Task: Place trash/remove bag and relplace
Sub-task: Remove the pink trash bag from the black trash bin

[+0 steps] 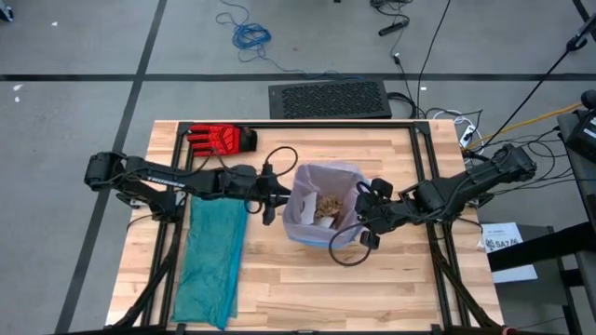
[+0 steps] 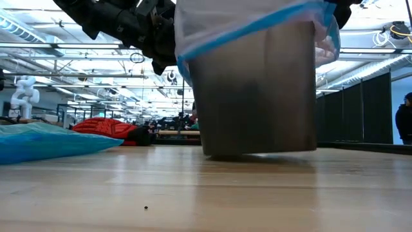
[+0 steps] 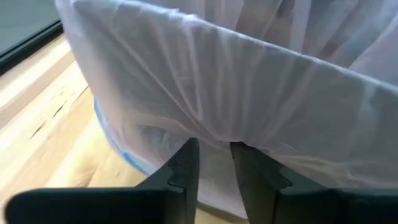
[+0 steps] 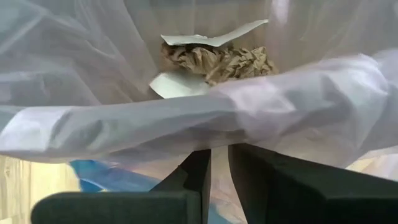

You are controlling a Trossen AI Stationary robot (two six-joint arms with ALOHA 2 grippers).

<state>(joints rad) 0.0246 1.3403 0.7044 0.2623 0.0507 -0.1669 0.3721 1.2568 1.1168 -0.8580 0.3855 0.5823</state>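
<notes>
Wood table [image 1: 307, 279], bag [image 1: 312, 181] btwn grippers

A bin [image 1: 321, 233] stood near the middle of the table [image 1: 372, 288], lined with the bag [image 1: 300, 200], whose edge was folded out over the rim, and the trash [image 1: 328, 205] lay inside it. The left gripper [image 1: 271, 200] sat just beside the bin's left side and the right gripper [image 1: 364, 223] just beside its right side, each at the bag's rim. Left of the bin a second plastic bag [image 1: 210, 261] lay flat on the table, and a glove [image 1: 221, 139] lay behind it near the far edge.
</notes>
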